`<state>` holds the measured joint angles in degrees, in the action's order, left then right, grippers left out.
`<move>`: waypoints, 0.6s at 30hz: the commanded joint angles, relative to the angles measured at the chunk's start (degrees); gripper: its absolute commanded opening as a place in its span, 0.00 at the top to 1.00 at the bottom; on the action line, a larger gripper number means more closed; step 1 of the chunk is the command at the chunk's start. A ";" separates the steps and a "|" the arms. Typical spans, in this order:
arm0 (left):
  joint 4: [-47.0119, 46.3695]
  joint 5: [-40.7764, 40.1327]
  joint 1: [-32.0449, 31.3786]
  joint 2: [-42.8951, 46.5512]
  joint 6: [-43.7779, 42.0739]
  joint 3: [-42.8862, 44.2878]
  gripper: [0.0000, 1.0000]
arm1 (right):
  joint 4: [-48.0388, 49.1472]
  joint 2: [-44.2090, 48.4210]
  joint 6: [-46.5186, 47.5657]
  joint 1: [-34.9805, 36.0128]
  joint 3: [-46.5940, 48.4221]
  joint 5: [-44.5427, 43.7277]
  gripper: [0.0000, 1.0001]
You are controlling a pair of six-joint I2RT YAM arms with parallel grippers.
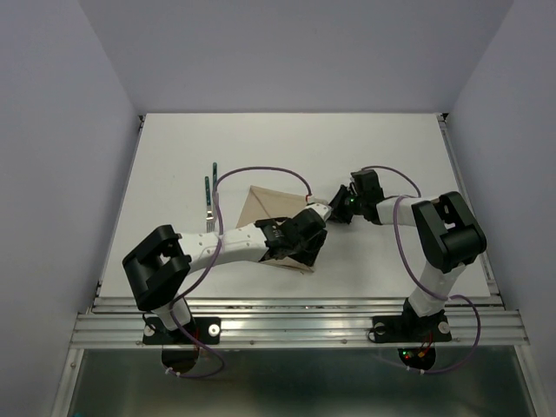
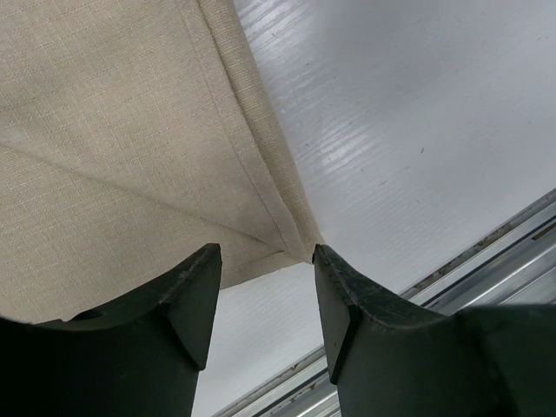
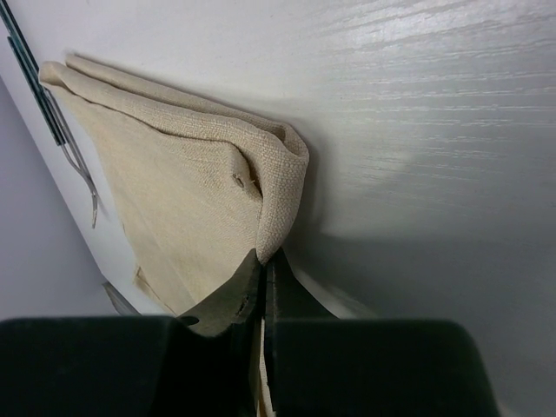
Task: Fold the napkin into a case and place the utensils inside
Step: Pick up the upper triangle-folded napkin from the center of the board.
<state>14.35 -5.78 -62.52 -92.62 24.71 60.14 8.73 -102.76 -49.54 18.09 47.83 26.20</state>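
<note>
Right gripper (image 3: 262, 276) was clamped on a folded edge of the napkin (image 3: 174, 182), cloth pinched between its closed jaws. Left gripper (image 2: 265, 287) stood with jaws apart, holding nothing, over the napkin's hemmed corner. Napkin lay as a folded square at centre of the table (image 1: 391, 156), with the utensils (image 1: 208, 187) just left of it.

White table (image 1: 391, 156) between pale lavender walls (image 1: 52, 130).
</note>
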 commanded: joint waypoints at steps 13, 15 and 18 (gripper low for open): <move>8.33 -12.24 -7.88 -8.01 5.08 10.26 0.41 | 3.13 1.16 -0.12 0.19 -0.72 -1.32 0.99; 8.85 -12.50 -8.06 -9.50 5.96 10.70 0.41 | 2.78 1.25 0.06 0.19 -0.64 -1.50 0.99; 10.00 -13.29 -8.05 -10.82 6.32 11.40 0.40 | 2.78 1.25 -0.03 0.19 -0.64 -1.59 0.99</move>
<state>21.43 -15.79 -70.67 -102.56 29.39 68.64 9.50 -102.76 -49.76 18.09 47.42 25.45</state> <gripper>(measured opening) 0.593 0.037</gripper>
